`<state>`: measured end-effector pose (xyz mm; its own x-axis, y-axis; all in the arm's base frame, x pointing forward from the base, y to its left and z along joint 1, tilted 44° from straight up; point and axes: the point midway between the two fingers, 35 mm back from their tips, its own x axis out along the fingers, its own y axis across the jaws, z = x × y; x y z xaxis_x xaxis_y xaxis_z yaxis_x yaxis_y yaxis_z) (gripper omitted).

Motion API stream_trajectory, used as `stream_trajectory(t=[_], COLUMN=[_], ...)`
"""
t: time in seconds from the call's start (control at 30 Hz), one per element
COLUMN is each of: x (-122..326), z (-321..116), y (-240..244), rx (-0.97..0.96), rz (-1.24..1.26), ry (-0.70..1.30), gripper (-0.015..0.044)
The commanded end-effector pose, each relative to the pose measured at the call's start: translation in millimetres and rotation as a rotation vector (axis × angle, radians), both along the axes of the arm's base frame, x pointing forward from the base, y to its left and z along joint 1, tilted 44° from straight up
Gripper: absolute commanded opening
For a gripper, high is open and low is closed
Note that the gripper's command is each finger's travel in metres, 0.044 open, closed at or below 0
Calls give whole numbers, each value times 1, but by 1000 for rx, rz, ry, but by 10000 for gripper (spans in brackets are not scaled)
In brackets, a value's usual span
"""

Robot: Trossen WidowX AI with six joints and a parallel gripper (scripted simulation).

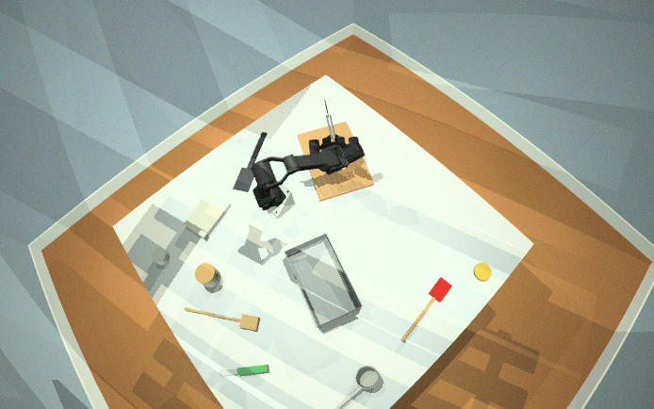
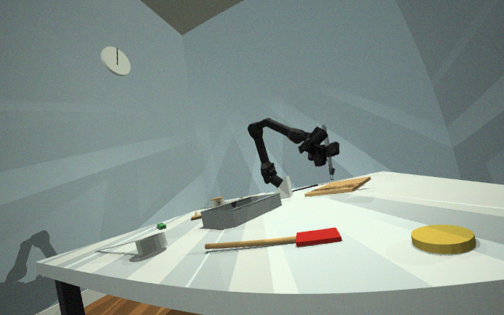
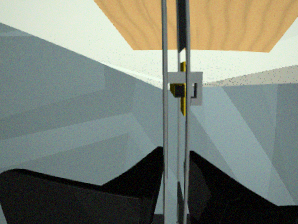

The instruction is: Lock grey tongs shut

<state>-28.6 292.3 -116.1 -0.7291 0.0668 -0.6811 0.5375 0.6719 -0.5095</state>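
Note:
My gripper (image 1: 334,139) (image 2: 327,149) (image 3: 174,155) is shut on the grey tongs (image 1: 330,126) (image 2: 330,169) (image 3: 165,50), in the air at the wooden board (image 1: 337,192) (image 2: 315,192) (image 3: 225,30). The tongs stand steeply, their long arms close together and nearly parallel. The small grey bracket (image 3: 198,79) with a yellow and black piece sits on them toward the lower end. That end hangs a little above the board's level in the exterior view. Whether the lock is engaged cannot be told. The grey roasting tin (image 1: 343,270) (image 2: 218,220) holds no tongs.
A dark spatula (image 1: 244,179) lies left of the board, near the arm's base. A pale block (image 1: 204,219), a wooden-lidded jar (image 1: 206,273), a red spatula (image 1: 439,289) (image 2: 317,236), a yellow disc (image 1: 482,271) (image 2: 442,237) and a small pan (image 1: 368,378) (image 2: 150,243) stand farther off.

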Motion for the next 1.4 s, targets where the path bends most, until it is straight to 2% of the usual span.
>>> stream_trajectory(t=[0.0,0.67,1.37], x=[-2,-16,-27], z=[-3,-24,-17], y=[3,10,13], rx=[-25,-329,-565], rz=[21,250,517], ry=[-22,-305,-665], gripper=[-150,-150,-150])
